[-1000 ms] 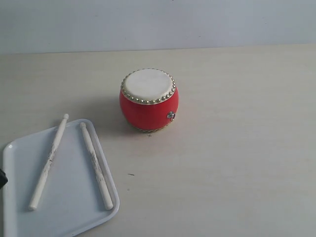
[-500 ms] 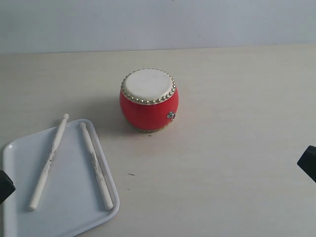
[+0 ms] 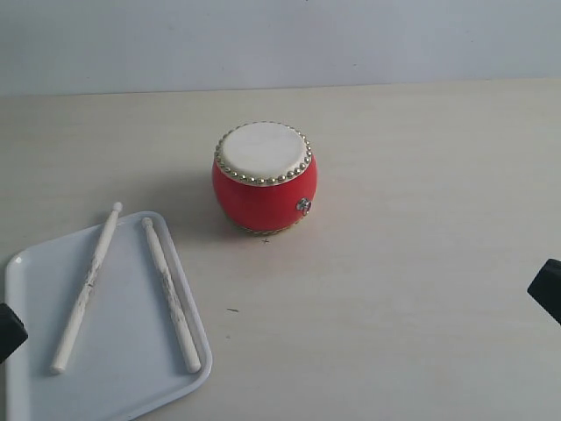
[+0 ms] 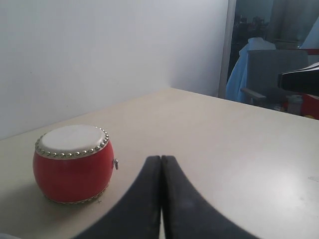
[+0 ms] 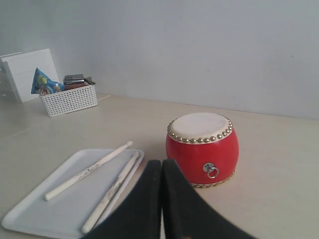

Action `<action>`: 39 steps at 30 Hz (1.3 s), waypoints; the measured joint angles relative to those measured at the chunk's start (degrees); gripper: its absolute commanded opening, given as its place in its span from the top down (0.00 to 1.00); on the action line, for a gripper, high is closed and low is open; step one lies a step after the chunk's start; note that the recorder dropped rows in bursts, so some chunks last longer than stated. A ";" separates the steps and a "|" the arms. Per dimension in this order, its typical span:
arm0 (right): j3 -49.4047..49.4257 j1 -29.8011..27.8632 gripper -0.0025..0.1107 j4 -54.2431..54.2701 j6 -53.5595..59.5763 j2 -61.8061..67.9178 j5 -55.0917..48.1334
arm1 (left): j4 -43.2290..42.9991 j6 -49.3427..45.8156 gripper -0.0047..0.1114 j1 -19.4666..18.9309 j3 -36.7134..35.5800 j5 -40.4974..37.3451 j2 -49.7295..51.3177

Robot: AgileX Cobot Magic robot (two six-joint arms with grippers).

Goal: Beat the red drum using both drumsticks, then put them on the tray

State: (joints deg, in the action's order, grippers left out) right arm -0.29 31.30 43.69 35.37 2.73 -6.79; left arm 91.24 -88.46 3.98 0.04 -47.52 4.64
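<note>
The red drum (image 3: 264, 176) stands upright on the table, cream skin up; it also shows in the wrist views (image 4: 73, 163) (image 5: 203, 149). Two drumsticks (image 3: 86, 286) (image 3: 171, 294) lie side by side on the white tray (image 3: 127, 351) at the front left, their tips resting on its far rim. In the right wrist view the sticks (image 5: 88, 171) (image 5: 112, 190) rest on the tray (image 5: 55, 211). My left gripper (image 4: 161, 160) is shut and holds nothing; only its edge (image 3: 9, 331) shows at the exterior view's left border. My right gripper (image 5: 162, 163) is shut and holds nothing, its edge (image 3: 547, 289) at the right border.
A white mesh basket (image 5: 68, 98) with a snack bag and small items sits far off beside a white box (image 5: 26, 73). A pale wall backs the table. Past the table's far corner are a chair and clutter (image 4: 271, 74).
Both gripper edges changed in the exterior view between one second and half a second ago: the left grew larger at the left border, the right appeared at the right border. Since then nothing on the table has moved.
</note>
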 measured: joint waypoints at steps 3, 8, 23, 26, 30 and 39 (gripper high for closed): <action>0.00 0.00 0.98 0.00 0.00 0.00 0.00 | 0.00 2.81 0.96 0.00 0.00 1.14 0.00; 0.00 0.00 0.98 0.00 0.00 0.00 -0.03 | -7.66 22.56 0.96 0.00 0.00 12.17 0.10; 0.00 0.00 0.98 0.00 0.00 0.00 0.09 | -28.75 56.01 0.96 0.00 0.00 23.49 -1.16; 0.00 0.00 0.98 0.00 0.00 0.00 0.09 | -44.83 77.80 0.96 0.00 0.22 24.11 -3.34; 0.00 0.00 0.98 0.00 0.00 0.00 0.09 | -54.44 90.11 0.96 0.00 0.30 24.15 -4.29; 0.00 0.00 0.98 0.00 0.00 0.00 0.09 | -64.92 93.01 0.96 0.00 0.11 27.15 -4.29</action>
State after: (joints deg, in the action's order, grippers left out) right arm -0.29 31.30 43.69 35.37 2.73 -6.71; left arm 26.32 4.54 3.98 0.15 -20.37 0.35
